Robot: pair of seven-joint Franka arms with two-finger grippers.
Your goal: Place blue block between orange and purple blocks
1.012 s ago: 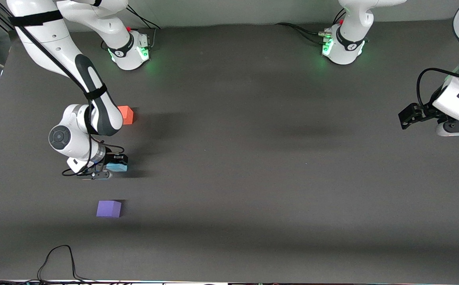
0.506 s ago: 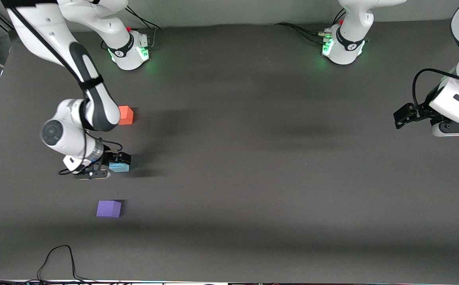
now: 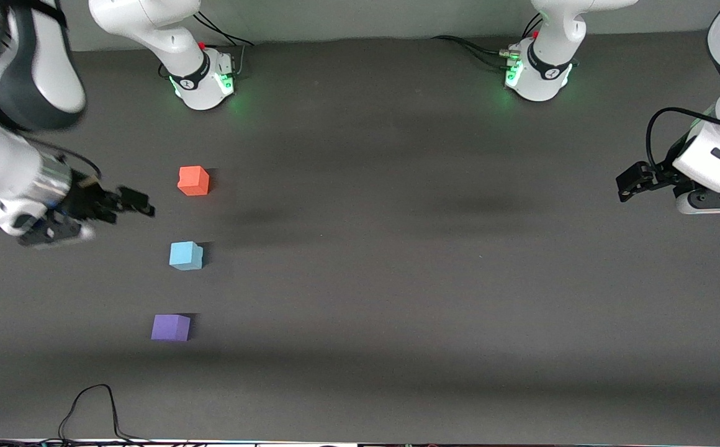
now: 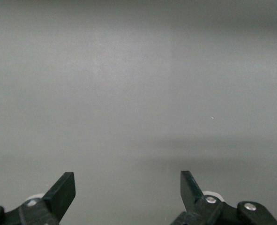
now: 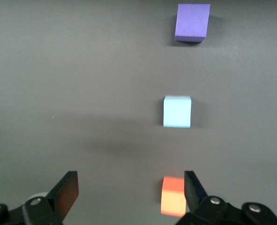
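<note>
From the front view, three small matte cubes sit in a loose line on the dark grey matte table [image 3: 397,248], toward the right arm's end: the orange-red cube [image 3: 193,180] farthest from the camera, the pale sky-blue cube [image 3: 185,256] in the middle, and the violet-purple cube [image 3: 171,327] nearest the camera; all three rest flat and stand well apart from one another, with bare table between them. The right gripper [image 3: 139,203] is raised over the table beside the orange-red cube, clear of every block, its black fingers spread and holding nothing. The left gripper [image 3: 624,186] waits over the left arm's end of the table, well apart from the cubes. A thin black cable [image 3: 90,410] loops on the table edge nearest the camera, close to the purple cube but not touching it. The two white arm bases with green lights [image 3: 202,77] stand along the top. In the left wrist view, the left gripper [image 4: 128,187] shows two black fingertips [image 4: 63,190] set wide apart over plain grey table, nothing between them. In the right wrist view, the right gripper [image 5: 131,192] is likewise wide and empty; the orange-red cube [image 5: 172,195] shows just beside one fingertip [image 5: 194,187], then the pale blue cube [image 5: 177,111], then the purple cube [image 5: 192,22], in a line with gaps between
</note>
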